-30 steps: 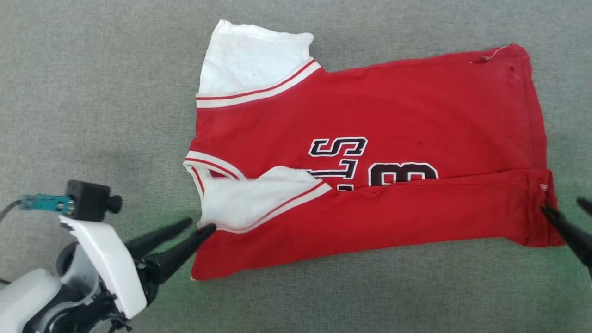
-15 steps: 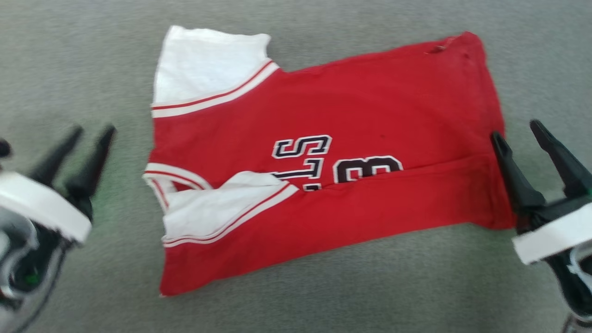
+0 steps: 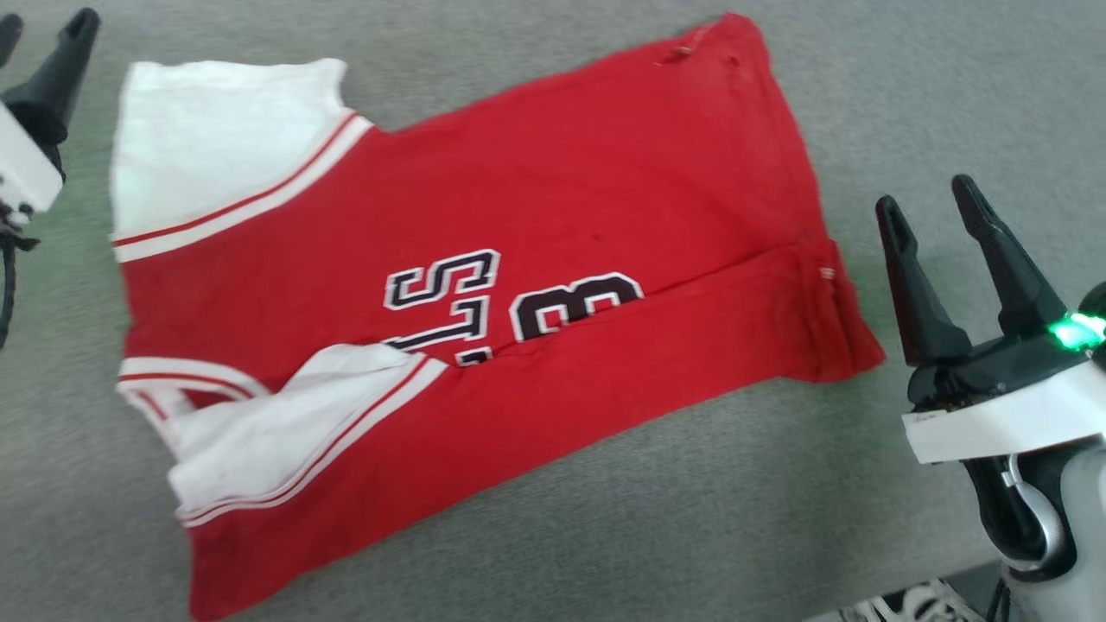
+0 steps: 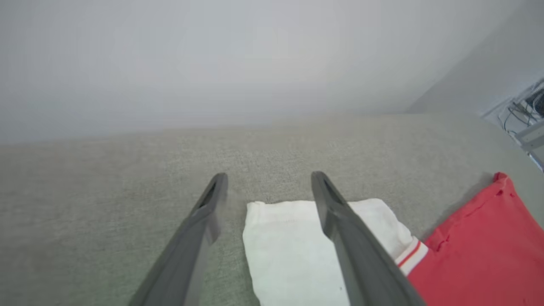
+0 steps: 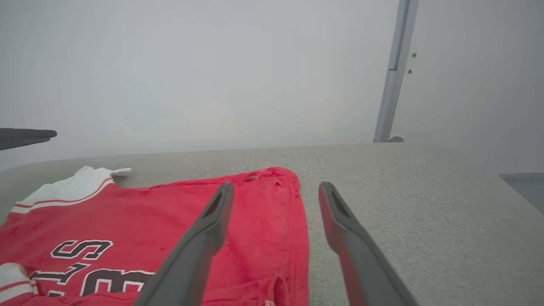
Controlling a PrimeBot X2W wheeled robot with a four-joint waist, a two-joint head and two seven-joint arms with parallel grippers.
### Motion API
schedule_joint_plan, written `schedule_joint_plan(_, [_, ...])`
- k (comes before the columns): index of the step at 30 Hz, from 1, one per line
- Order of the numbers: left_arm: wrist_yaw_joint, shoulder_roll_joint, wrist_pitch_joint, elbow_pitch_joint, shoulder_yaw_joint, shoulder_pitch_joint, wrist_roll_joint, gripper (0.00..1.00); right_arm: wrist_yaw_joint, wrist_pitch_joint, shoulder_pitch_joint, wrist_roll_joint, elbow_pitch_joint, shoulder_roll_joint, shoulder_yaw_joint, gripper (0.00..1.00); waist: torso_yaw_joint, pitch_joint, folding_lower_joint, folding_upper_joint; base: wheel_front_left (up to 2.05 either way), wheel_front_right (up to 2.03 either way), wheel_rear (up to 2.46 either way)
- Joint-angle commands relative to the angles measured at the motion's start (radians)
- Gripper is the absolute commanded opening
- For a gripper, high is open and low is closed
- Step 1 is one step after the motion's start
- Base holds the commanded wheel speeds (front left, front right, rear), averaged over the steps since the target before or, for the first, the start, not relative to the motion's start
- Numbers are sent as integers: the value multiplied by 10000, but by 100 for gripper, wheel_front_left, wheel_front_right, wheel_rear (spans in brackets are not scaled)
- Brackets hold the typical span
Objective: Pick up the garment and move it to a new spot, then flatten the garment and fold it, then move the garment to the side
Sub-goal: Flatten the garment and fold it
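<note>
A grey cloth-covered tabletop (image 3: 605,536) is carrying the scene. Its weave is running unbroken to a straight far edge in both wrist views, and a short stretch of its near edge is showing at the lower right of the head view. A plain pale wall (image 5: 191,63) is rising behind the far edge. One grey upright post (image 5: 393,85) is standing past the far right corner, and a small tangle of cables (image 4: 525,106) is hanging beyond the right edge in the left wrist view.

One garment (image 3: 518,199) is lying flat across the middle of the tabletop, its length running from left to right. Its hem end is pointing toward the right edge. Its near long side is lying doubled over the body as a red strip. Two white sleeves are showing: one sleeve (image 3: 216,138) is spreading flat toward the far left corner, and the other sleeve (image 3: 285,423) is lying folded onto the front. Dark white-edged lettering (image 3: 510,302) is partly disappearing under the folded strip.

Two grippers are in view, each with two dark fingers.

- **Left gripper:** The left gripper (image 3: 43,22) is hanging at the far sleeve's outer edge with its jaws spread and nothing between them. Neither finger is touching the cloth.
- **Right gripper:** The right gripper (image 3: 926,197) is hanging just beside the hem end, apart from it, with its jaws likewise spread and empty. One green light (image 3: 1071,333) is glowing on its body.
</note>
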Motion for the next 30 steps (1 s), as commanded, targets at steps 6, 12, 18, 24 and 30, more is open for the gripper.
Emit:
schedule_joint_plan(6, [-129, -209, 3158, 1794, -727, -1596, -103, 100, -1, -194, -342, 67, 94, -27, 196, 100, -612, 372, 0, 0, 0, 0, 0])
schedule_joint_plan(12, [57, -401, 6111, 2801, -1262, -2294, -514, 100, -1, -75, -405, 86, 27, -87, 370, 100, -769, 632, 0, 0, 0, 0, 0])
schedule_joint_plan(18, [-333, -734, 7578, 2886, -1465, -2362, -1017, 93, -1, 153, -449, 212, 71, -197, 277, 100, -736, 806, 0, 0, 0, 0, 0])
schedule_joint_plan(24, [-445, -1029, 7352, 2963, -1418, -2565, -961, 0, -1, 898, -831, 392, 265, -458, 325, 100, -523, 935, 0, 0, 0, 0, 0])
schedule_joint_plan(30, [-678, -1556, 7049, 2978, -1397, -2881, -883, 0, 1, 2758, -2487, 689, 899, -1105, 649, 100, 26, 1138, 0, 0, 0, 0, 0])
